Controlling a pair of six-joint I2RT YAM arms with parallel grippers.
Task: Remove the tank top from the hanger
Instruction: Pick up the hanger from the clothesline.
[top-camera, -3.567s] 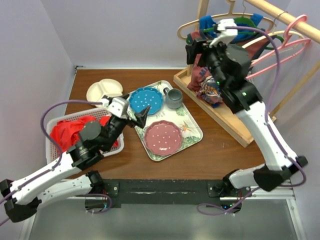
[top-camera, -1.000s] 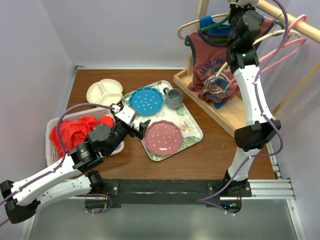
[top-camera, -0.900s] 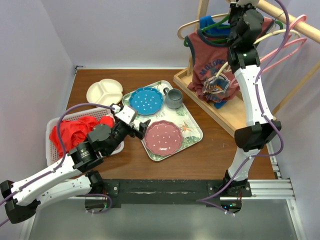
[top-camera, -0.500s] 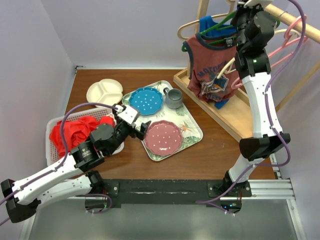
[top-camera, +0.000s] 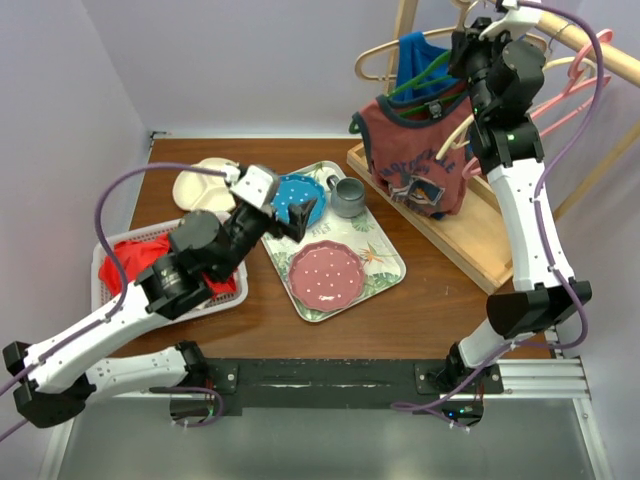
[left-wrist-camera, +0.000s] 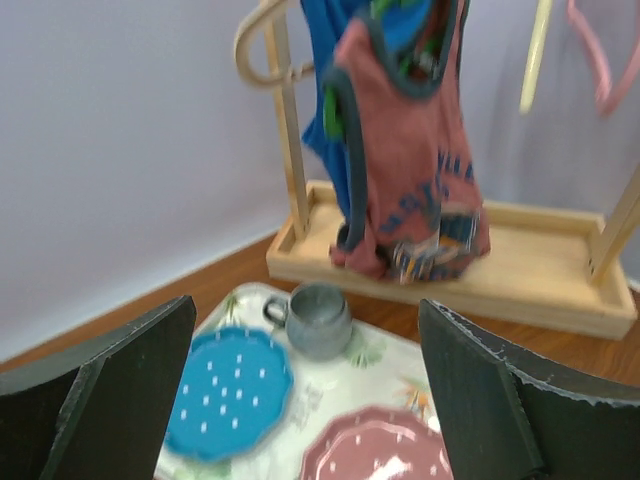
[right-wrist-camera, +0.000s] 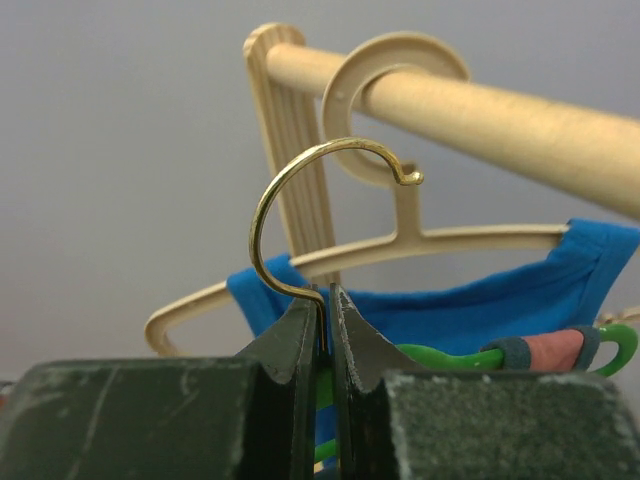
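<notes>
Two things have changed in the last second. The right gripper (right-wrist-camera: 327, 300), pressed together on the thin gold hook (right-wrist-camera: 345, 143) of the green hanger (right-wrist-camera: 440, 353), has carried it a little away from the wooden rod (right-wrist-camera: 480, 110). In the wrist view the hook now curves below the rod and seems to be free of it. The tank top (top-camera: 415, 155), dark red with a blue print, hangs from this hanger at about 1 o'clock on the table (top-camera: 420, 300) and has swung nearer to the middle.

The left gripper (left-wrist-camera: 310, 380) has risen from beside the basket (top-camera: 110, 290). It now stands over the tray (top-camera: 385, 275) with its jaws spread wide and empty, and the garment is at 2 o'clock from it, still well apart.

I think the hanger is now being offered to the other arm. The left gripper must next reach the cloth and pull it down. The garment is still fully on the hanger.
</notes>
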